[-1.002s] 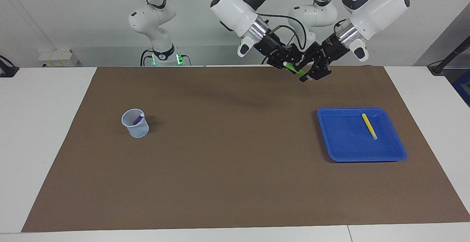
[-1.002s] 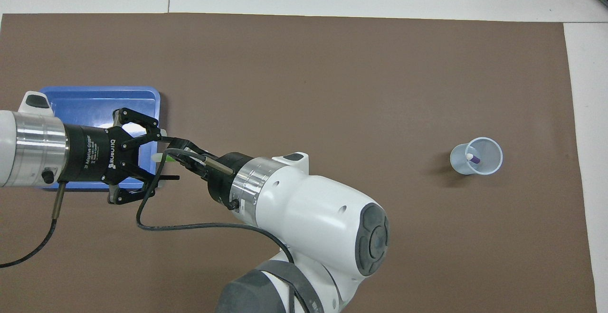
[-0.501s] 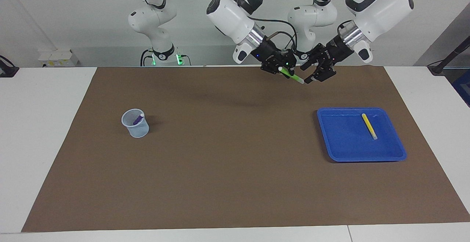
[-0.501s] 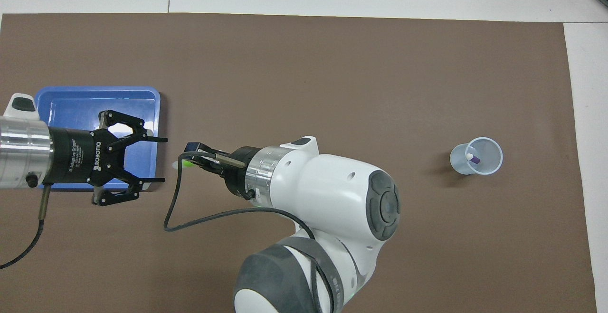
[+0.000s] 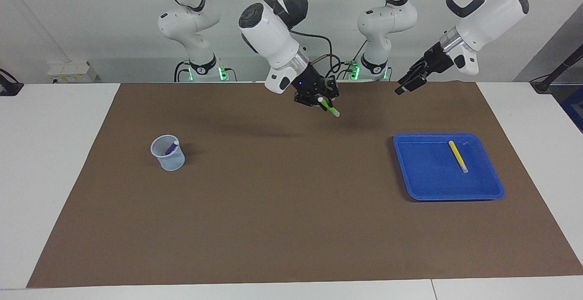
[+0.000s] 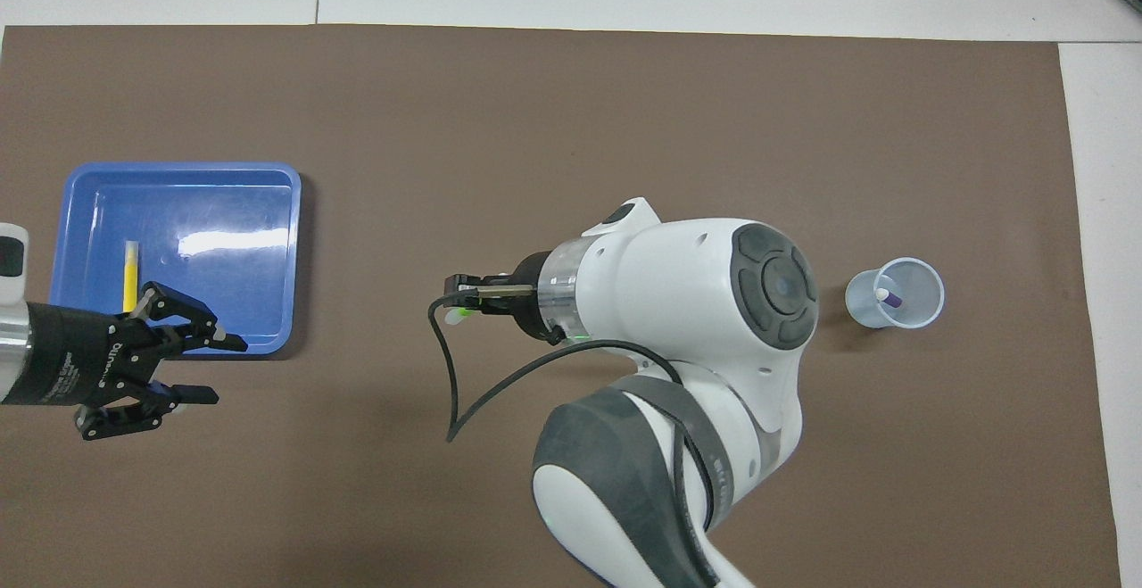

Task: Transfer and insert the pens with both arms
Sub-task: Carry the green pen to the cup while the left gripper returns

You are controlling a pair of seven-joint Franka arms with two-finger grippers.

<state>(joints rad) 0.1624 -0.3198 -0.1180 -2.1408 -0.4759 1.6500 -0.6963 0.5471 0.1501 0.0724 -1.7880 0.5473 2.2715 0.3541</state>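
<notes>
Desk (image 5: 59,163): white top, covered over most of its width by a brown mat (image 5: 282,209).

Right arm (image 5: 268,36): large white jointed arm, raised over the mat's middle, at the edge nearer the robots. Right tool (image 5: 324,102): black, fingers clamped on the green pen.

Left arm (image 5: 483,8): large white jointed arm, raised toward its own end of the desk. Left tool (image 6: 203,367): black, empty, fingers standing apart; it hangs over the mat just beside the tray's edge nearer the robots.

Tray (image 5: 423,186): blue, shallow, rectangular, on the mat toward the left arm's end.

Cup (image 5: 169,160): pale translucent, upright on the mat toward the right arm's end, well apart from the tray.

Yellow pen (image 5: 457,155): lying flat in the tray, whitish end pointing away from the robots.

Green pen (image 5: 329,107): held aslant in the air, whitish end lowest, over bare mat between cup and tray.

Purple pen (image 5: 171,147): standing tilted inside the cup, whitish end up.
</notes>
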